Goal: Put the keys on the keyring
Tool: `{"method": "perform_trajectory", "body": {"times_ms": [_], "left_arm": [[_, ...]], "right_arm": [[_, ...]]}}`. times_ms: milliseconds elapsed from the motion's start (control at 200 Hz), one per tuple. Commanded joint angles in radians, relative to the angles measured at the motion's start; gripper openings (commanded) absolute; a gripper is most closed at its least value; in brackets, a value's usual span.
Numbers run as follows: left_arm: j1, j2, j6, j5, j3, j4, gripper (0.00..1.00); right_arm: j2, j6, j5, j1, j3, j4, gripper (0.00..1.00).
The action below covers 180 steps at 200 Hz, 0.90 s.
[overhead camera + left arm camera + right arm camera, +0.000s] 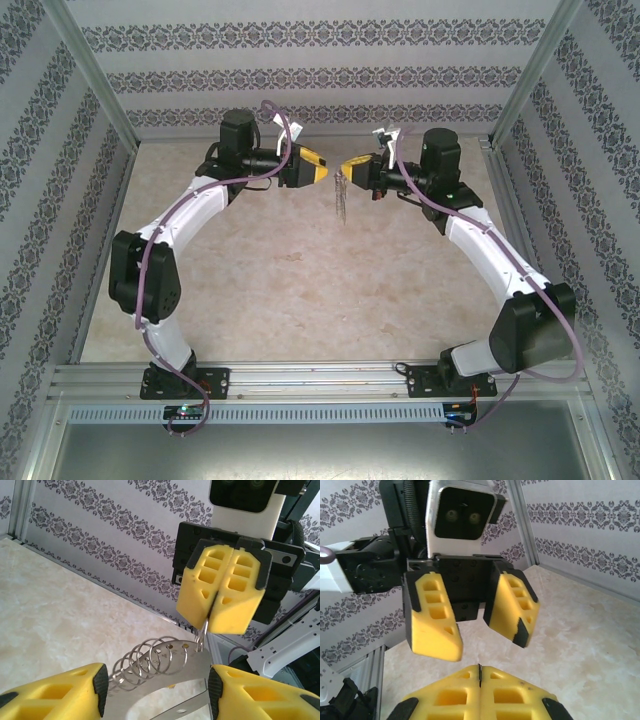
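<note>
tabletop [300, 290] beige marbled, walls [320, 80] patterned; right pincer [214, 622] clamps hanging keyring [192, 672], left pincer [480, 642] parted

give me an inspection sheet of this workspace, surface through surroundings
surface: beige marbled tabletop
job's things: keyring hangs in the air between the two grippers, with its coiled chain alongside; the key cannot be told apart from the hanging metal
clutter: nothing seen
grippers: right gripper shut, pinching a thin wire ring at the keyring's top; left gripper open, its fingers just short of the keyring's flat loop
cables: a purple cable runs along each arm, away from the keyring
surroundings: patterned walls; aluminium frame at the near edge
</note>
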Motion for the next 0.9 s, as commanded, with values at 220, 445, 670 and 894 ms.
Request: {"method": "perform_trajectory", "body": {"times_ms": [220,445,670,894], "left_arm": [[0.006,0.028,-0.174,0.083,-0.002,0.255,0.55],[-0.003,0.039,-0.229,0.095,-0.009,0.316,0.53],[-0.01,0.047,-0.227,0.092,-0.024,0.316,0.51],[-0.02,0.048,-0.218,0.094,-0.03,0.303,0.48]], "right_arm": [[0.039,-0.049,-0.009,0.034,0.061,-0.018,0.0],[0.053,-0.057,0.001,0.036,0.061,-0.017,0.0],[0.056,-0.06,0.006,0.034,0.064,-0.017,0.0],[0.064,-0.061,0.012,0.032,0.068,-0.014,0.0]]}}
